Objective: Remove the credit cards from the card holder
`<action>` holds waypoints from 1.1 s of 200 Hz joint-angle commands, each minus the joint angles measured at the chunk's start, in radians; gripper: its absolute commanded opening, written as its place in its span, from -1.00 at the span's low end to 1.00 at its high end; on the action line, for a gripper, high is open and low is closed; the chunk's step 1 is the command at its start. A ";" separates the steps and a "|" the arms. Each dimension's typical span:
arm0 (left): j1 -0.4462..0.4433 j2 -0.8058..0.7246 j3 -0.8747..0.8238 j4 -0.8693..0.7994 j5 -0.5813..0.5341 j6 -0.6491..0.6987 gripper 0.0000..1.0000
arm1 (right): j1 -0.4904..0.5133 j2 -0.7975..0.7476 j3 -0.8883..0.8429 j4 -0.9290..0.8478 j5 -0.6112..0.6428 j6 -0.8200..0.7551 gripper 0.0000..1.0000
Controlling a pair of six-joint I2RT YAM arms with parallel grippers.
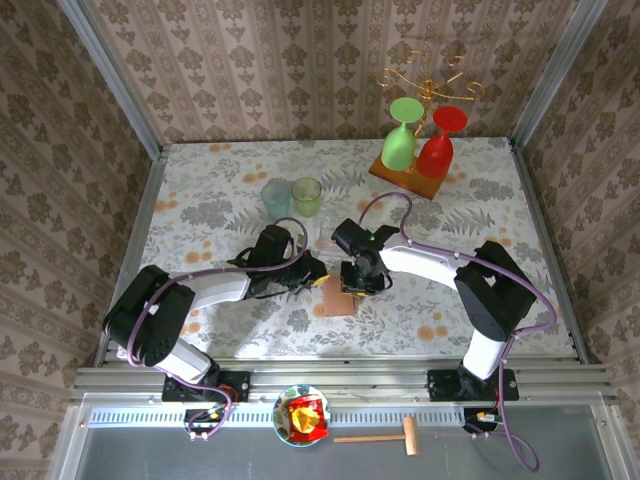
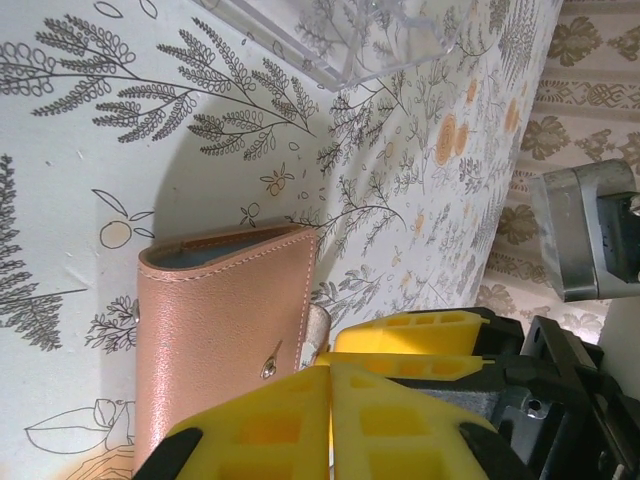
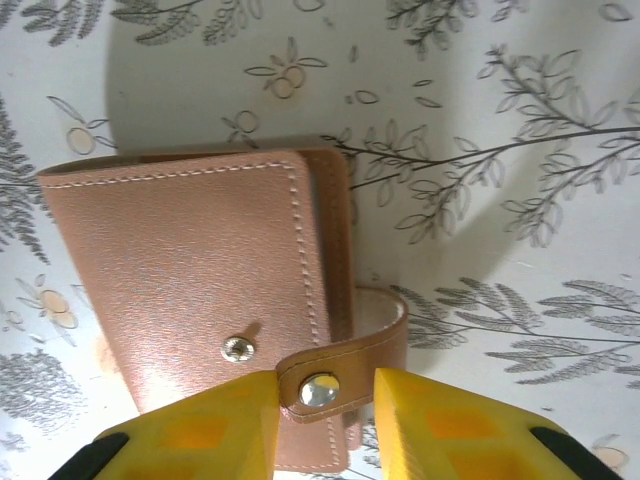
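Right gripper (image 3: 325, 400): jaws part-open, straddling the strap tab (image 3: 385, 330) of the card holder (image 3: 190, 280); strap unfastened, curling off the right edge; two snap halves counted, one on the strap (image 3: 320, 390), one on the body (image 3: 237, 348).

Left gripper (image 2: 330, 378): yellow fingers closed pad to pad, nothing seen between them; it sits by the holder's far left corner.

One card holder, tan leather, folded shut and flat on the flowered table (image 1: 240, 170), centre front, between the two grippers; a grey-blue lining shows along its edge in the left wrist view.

One clear plastic tray (image 2: 350, 40) just beyond the holder.

Farther back: two tumblers side by side, one bluish (image 1: 276, 197), one green (image 1: 307, 195); two goblets, green (image 1: 400, 140) and red (image 1: 440, 150), on one wooden board (image 1: 405, 182).

Near sill, off the table: one bowl (image 1: 278, 420) holding one red-and-yellow snack packet (image 1: 305, 417); one wooden mallet (image 1: 385, 437).
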 commanded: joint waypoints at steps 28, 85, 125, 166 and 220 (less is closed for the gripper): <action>0.009 0.004 0.037 -0.030 -0.004 0.034 -0.81 | -0.006 -0.031 0.032 -0.107 0.104 -0.035 -0.38; 0.013 0.011 0.073 -0.066 -0.002 0.059 -0.81 | -0.007 -0.043 0.037 -0.125 0.149 -0.040 -0.56; 0.014 0.020 0.077 -0.065 0.004 0.059 -0.81 | -0.011 -0.038 0.025 -0.108 0.136 -0.037 -0.54; 0.015 0.014 0.077 -0.064 0.005 0.060 -0.81 | -0.022 -0.053 0.010 -0.073 0.123 -0.024 -0.43; 0.021 0.006 0.081 -0.075 0.002 0.064 -0.81 | -0.042 -0.087 0.012 -0.061 0.103 -0.022 -0.32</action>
